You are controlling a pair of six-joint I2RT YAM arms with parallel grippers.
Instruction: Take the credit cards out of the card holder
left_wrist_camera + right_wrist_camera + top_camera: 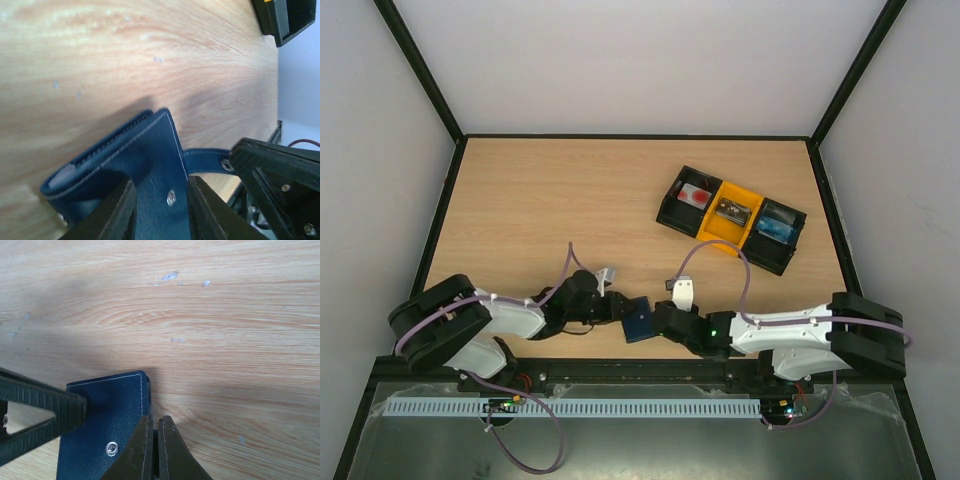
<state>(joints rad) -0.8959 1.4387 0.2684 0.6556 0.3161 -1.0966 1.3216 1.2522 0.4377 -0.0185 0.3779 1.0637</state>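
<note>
The navy-blue card holder [639, 321] is held just above the table's near middle, between both arms. My left gripper [161, 187] is open at it, one finger on each side of the snap on its stitched cover [150, 160]. The closing tab [205, 161] stretches sideways into my right gripper [155, 419], which is shut on the tab beside the holder's corner [110, 405]. A pale edge [65, 175] shows at the holder's open end. A pinkish-white card with a red spot [695, 196] and a dark card [732, 210] lie in the tray.
The black-and-yellow three-compartment tray [716, 240] sits at the back right, with a blue item [778, 228] in its right compartment; its corner [285, 20] shows in the left wrist view. Black frame rails edge the wooden table [540, 200].
</note>
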